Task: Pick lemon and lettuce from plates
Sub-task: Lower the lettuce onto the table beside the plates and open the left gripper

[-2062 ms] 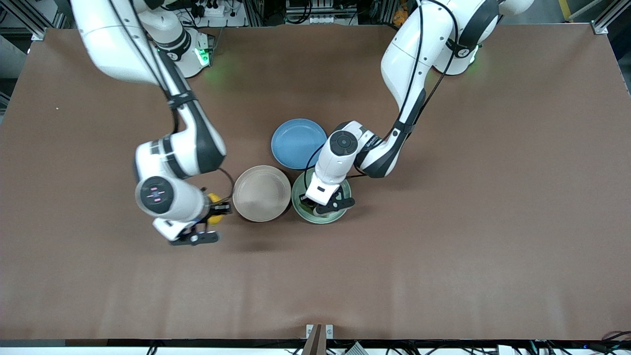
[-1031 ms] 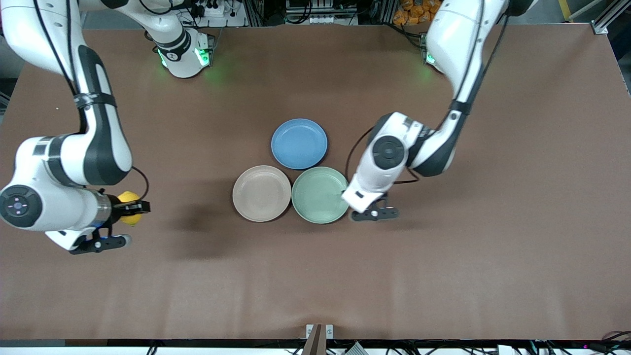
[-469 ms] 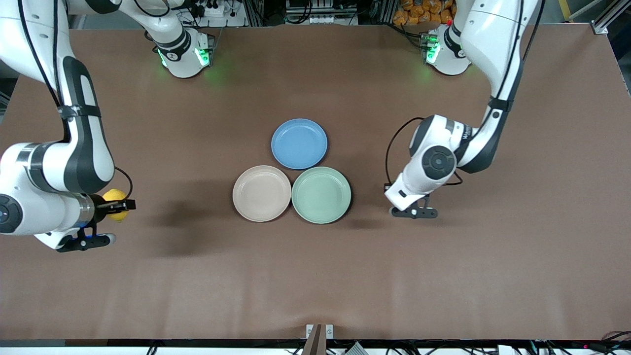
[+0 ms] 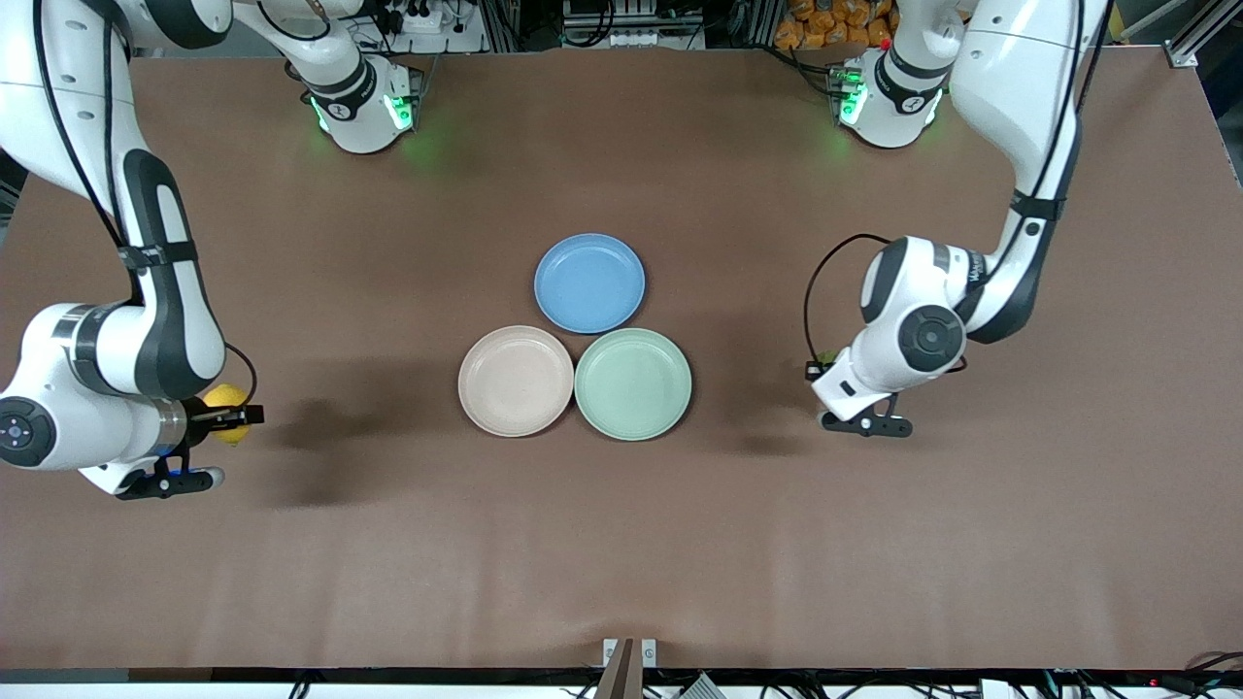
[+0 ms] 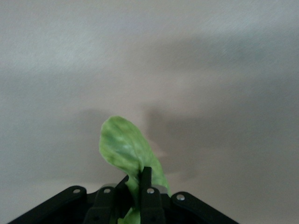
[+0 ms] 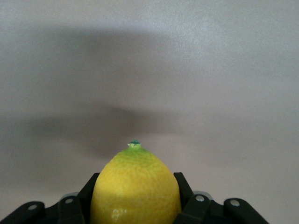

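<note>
In the front view, the lemon (image 4: 226, 399) is being held up by the right gripper (image 4: 233, 417) over bare table toward the right arm's end, well apart from the beige plate (image 4: 516, 381); the left gripper (image 4: 825, 374) is being carried over bare table past the green plate (image 4: 633, 384). In the left wrist view, the lettuce (image 5: 126, 151) is being pinched at its base, its long axis pointing away from the fingers; in the right wrist view, the lemon (image 6: 135, 189) is being clamped across its middle, its tip pointing outward.

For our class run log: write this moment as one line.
right claw: holds lemon | left claw: holds lettuce | plates: empty
</note>
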### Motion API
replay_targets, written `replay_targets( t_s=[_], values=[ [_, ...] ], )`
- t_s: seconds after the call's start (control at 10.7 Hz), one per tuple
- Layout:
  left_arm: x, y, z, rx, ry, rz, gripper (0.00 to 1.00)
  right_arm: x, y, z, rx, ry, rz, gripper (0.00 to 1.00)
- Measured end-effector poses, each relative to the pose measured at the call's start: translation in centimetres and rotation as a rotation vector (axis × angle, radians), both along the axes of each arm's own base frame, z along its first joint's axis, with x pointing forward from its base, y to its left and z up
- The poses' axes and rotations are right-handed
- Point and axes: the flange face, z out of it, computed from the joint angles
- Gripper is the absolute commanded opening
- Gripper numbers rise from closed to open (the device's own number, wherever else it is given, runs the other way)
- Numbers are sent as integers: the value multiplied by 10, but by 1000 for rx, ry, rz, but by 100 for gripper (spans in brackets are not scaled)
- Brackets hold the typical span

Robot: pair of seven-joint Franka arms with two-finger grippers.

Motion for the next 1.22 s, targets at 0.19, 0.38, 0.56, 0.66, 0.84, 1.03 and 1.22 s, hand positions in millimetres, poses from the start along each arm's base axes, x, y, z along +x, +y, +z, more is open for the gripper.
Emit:
replay_targets(
  t_s=[0.19,0.38,0.56,0.66,0.84,1.03,1.22],
  values=[
    [-2,19,-3,12,60,2,100,-6,-2,-24,0,-34,1,25],
    [-5,21,-4,14,80,-8,100,-17,-9,-50,4,-44,9,25],
    [-5,20,-4,13,81,-10,100,-24,-15,-63,7,-52,9,25],
    [-3,20,0,11,73,-10,100,-27,-15,-70,7,-62,11,26],
    [15,28,29,0,49,-1,100,-35,-14,-83,9,-61,13,58],
    [32,42,76,-7,54,-6,100,-39,-14,-89,10,-51,11,100],
    [42,40,102,-17,13,-6,100,-39,-13,-89,11,-51,11,100]
  ],
)
